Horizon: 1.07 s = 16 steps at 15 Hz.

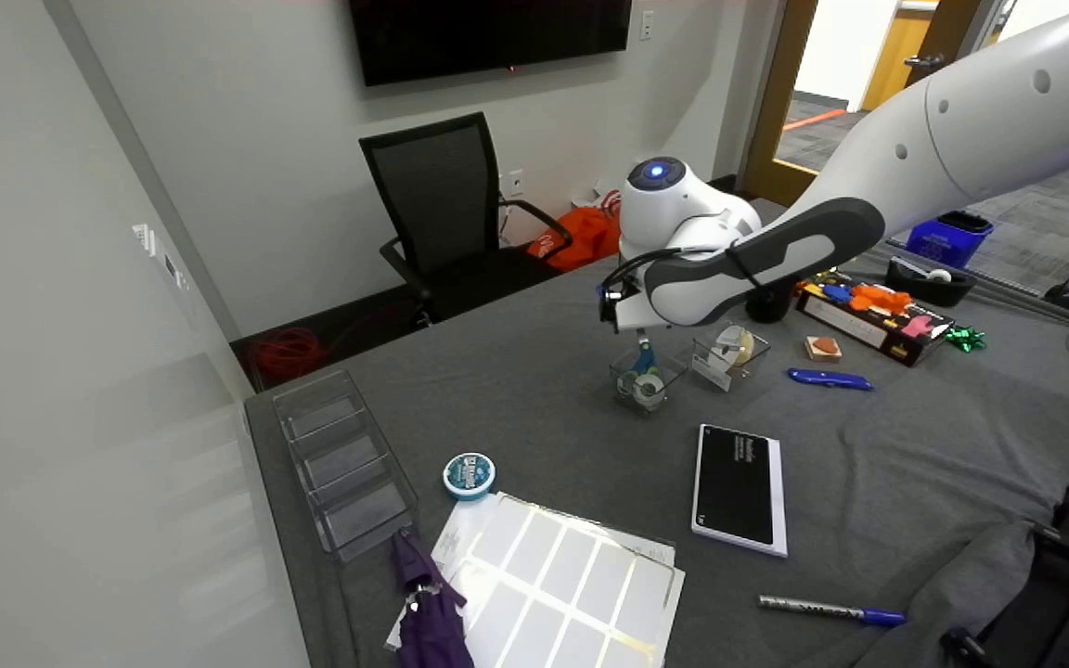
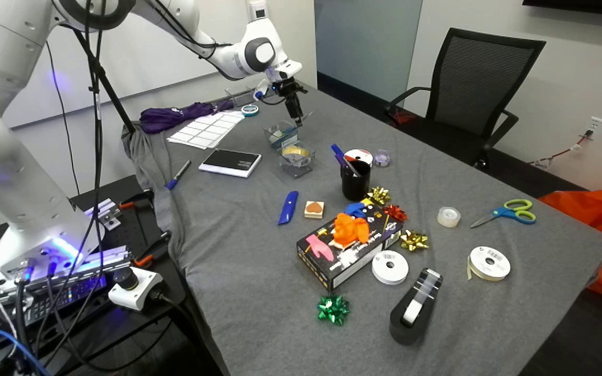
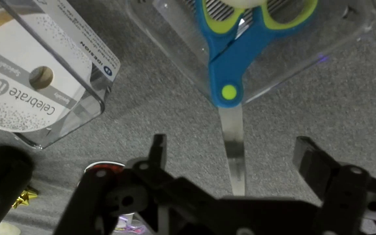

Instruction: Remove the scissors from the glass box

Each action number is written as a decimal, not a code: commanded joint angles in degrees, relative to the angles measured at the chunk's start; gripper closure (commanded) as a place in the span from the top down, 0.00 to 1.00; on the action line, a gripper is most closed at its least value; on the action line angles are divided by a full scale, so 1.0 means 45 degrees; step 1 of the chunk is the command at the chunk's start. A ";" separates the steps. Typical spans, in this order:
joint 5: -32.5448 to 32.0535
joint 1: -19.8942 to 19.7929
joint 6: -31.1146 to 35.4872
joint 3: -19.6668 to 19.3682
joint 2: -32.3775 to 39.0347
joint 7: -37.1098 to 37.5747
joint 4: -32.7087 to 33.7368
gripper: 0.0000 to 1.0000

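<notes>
Grey table [image 1: 534, 436] ahead of me, removal looks not done: scissors [image 3: 228, 75], upper centre of the wrist view, lie partly in the glass box [image 3: 305, 65], blade [image 3: 232, 130] poking past its corner, gripper [image 3: 230, 142] spread wide astride it without touching, grasp and lift-out apparently remaining.

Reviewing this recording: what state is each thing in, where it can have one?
Claw: open, nothing gripped.
Boxed scissors: blades shut, jutting past the rim.
Glass box: upright, open-topped, holding those scissors.
Neighbouring clear box: holding a ribbon spool.
Black pen cup: upright, holding pens.
Table scissors: blades together.
Silver marker: capped.
Purple umbrella: furled.
Wall screen: dark.
</notes>
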 commanded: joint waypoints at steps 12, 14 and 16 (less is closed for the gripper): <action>-0.0241 0.0165 0.0315 -0.0249 0.0435 0.1104 0.0026 0.11; -0.0250 0.0157 0.0392 -0.0254 0.0394 0.1081 -0.0027 0.01; -0.0253 0.0143 0.0503 -0.0258 0.0331 0.1038 -0.0110 0.04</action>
